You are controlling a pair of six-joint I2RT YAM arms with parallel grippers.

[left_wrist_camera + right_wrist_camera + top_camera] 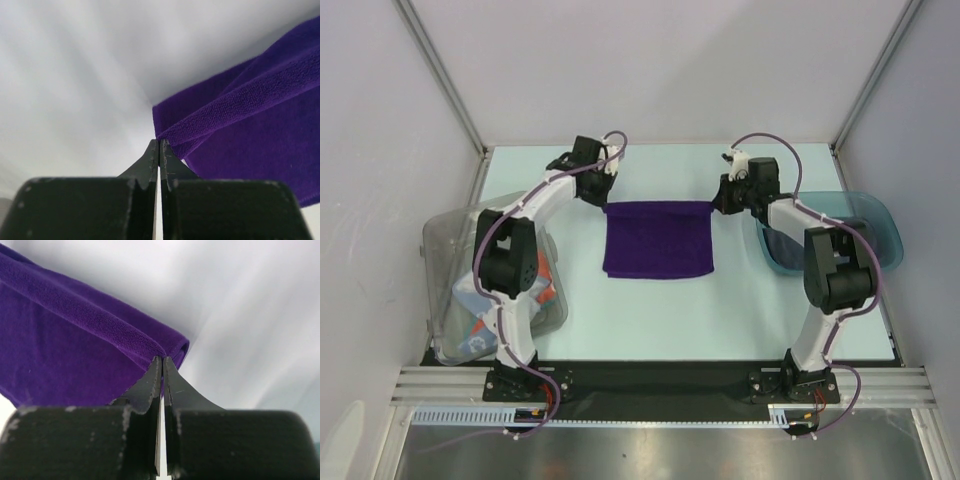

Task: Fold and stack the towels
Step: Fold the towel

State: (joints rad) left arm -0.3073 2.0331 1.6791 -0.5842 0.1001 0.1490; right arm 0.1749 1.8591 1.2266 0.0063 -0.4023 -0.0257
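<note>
I see the purple towel [658,240] spread mid-tabletop [650,320]. My left pincer [159,143] is clenched on its far-left corner, and my right pincer [162,360] is clenched on its far-right corner. Other towels [480,325] lie in the clear bin [445,240] at the near left.

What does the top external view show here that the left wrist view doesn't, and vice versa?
Only top external: the whole purple towel, the right gripper at its far right corner, the clear bin, the teal tray. Only left wrist: up close, the left gripper shut on the towel's doubled corner. Both: the purple towel and the left gripper.
</note>
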